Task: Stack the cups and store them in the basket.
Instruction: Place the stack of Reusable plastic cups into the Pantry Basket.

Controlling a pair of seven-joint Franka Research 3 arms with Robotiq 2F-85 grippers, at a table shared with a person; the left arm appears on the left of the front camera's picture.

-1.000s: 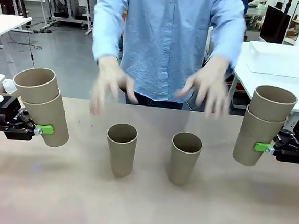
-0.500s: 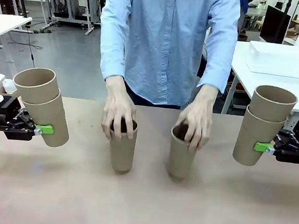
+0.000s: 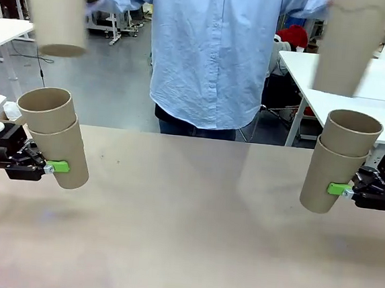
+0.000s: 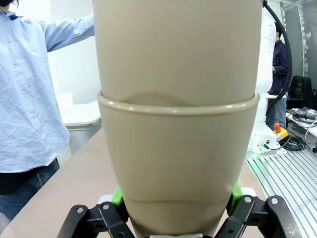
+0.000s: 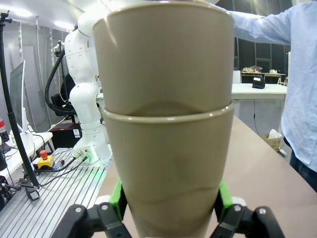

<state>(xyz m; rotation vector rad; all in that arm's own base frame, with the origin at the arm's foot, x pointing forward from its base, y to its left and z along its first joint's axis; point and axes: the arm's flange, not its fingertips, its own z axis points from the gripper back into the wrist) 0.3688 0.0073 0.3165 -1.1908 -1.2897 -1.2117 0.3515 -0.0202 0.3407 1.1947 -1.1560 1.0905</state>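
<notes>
Gripping a nested cup pair (image 3: 53, 135) in the left gripper (image 3: 57, 166) and a second cup pair (image 3: 339, 160) in the right gripper (image 3: 339, 189) at opposite table (image 3: 185, 224) ends, with two single cups (image 3: 56, 11) held high by the person.

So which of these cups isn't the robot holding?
The two single ones the person holds up high: the upper-left cup and the upper-right cup. The left pair and right pair sit nested, clamped in the robot's jaws.

Pairs flanking, singles overhead.
I saw tall tan paper cups (image 3: 53, 135) nested at left, another nested pair (image 3: 339, 163) at right, a raised cup (image 3: 56, 11) above each.
</notes>
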